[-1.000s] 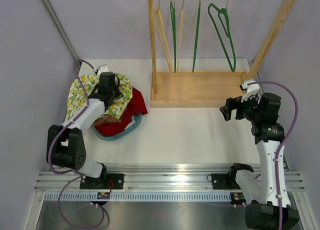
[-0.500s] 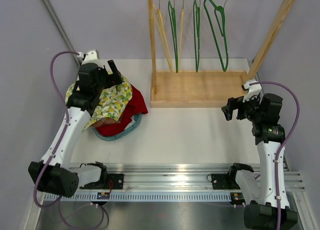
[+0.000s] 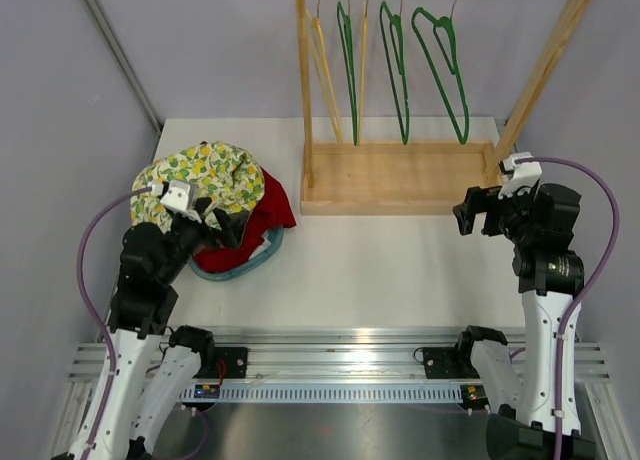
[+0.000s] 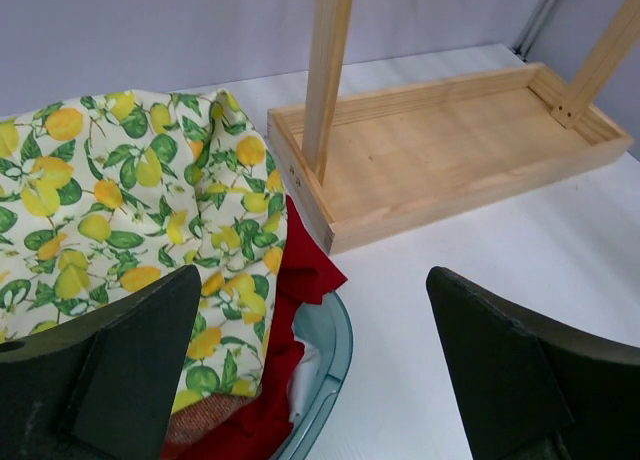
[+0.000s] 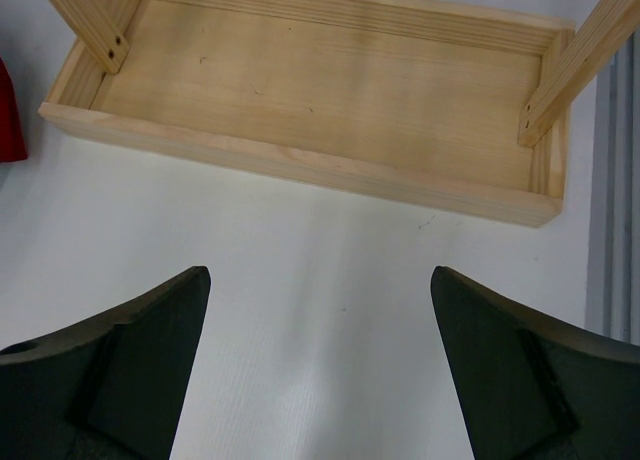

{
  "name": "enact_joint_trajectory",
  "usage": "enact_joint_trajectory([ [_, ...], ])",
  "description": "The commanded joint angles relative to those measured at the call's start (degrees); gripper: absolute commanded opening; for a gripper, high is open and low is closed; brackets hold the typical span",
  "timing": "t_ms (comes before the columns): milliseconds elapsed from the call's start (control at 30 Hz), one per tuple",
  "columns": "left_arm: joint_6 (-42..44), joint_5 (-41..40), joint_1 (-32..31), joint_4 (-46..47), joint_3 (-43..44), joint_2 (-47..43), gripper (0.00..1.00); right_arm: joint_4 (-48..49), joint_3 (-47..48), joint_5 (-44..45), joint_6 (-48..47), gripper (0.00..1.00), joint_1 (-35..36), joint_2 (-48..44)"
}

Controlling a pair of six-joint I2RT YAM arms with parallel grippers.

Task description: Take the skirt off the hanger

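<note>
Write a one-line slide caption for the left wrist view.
Open left pincer faces a lemon-print skirt piled beside the wooden rack base.

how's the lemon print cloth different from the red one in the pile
The lemon cloth is patterned, yellow and green on cream; the red cloth is plain. The lemon cloth lies on top; the red cloth is mostly under it. Both are heaped in the blue basin.

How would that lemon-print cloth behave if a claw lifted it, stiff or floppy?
Probably floppy: the lemon-print cloth lies in soft folds, draped over the red garment beneath. It would likely sag and trail from one pinch point. It looks thin, so probably light.
</note>
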Motion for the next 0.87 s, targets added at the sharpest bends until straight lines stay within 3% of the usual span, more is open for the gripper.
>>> enact_joint_trajectory([
  [0,4.10,4.18,-0.07,3.76,-3.56,-5.34,0.99,-0.44,0.30,1.82,5.37,1.00,-0.16,-2.30],
  [133,4.02,2.50,-0.07,4.38,-9.00,-13.07,0.99,2.47,-0.85,9.21,11.45,0.99,-0.16,-4.06],
  [367,2.96,0.57,-0.07,4.03,-13.33,-17.57,0.99,3.44,-1.11,21.33,18.49,0.99,-0.16,-6.43],
  [833,3.14,-0.31,-0.07,3.06,-13.59,-19.41,0.99,6.95,-3.57,27.77,17.71,1.00,-0.16,-6.17],
])
